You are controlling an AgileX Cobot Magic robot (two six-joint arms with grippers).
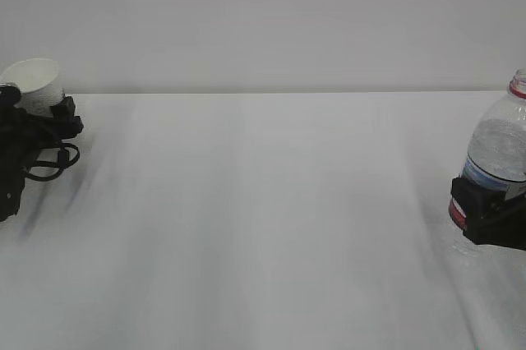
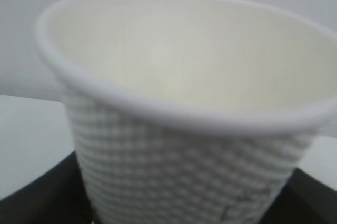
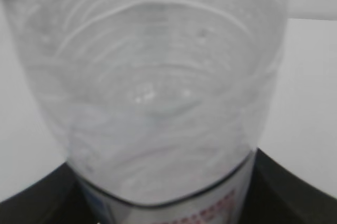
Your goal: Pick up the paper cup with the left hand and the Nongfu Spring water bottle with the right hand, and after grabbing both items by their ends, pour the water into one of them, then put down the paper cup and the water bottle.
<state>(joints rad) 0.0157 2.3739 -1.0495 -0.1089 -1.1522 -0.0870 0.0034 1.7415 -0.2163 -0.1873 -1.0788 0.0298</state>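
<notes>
At nine o'clock the left end effector [image 1: 51,116] is cradling the paper cup [image 1: 34,83] low, mouth clear; at three o'clock the right end effector [image 1: 485,210] is gripping the water bottle [image 1: 497,153] by its label, over the bench [image 1: 263,218], readying a pour.

paper cup [image 1: 37,83] far left in left claw [image 1: 49,116], water bottle [image 1: 497,153] far right in right claw [image 1: 485,210], table [image 1: 263,218] between

A big white table [image 1: 263,227] holds a cup [image 1: 37,83] between the left jaws and a bottle [image 1: 497,149] between the right jaws.
</notes>
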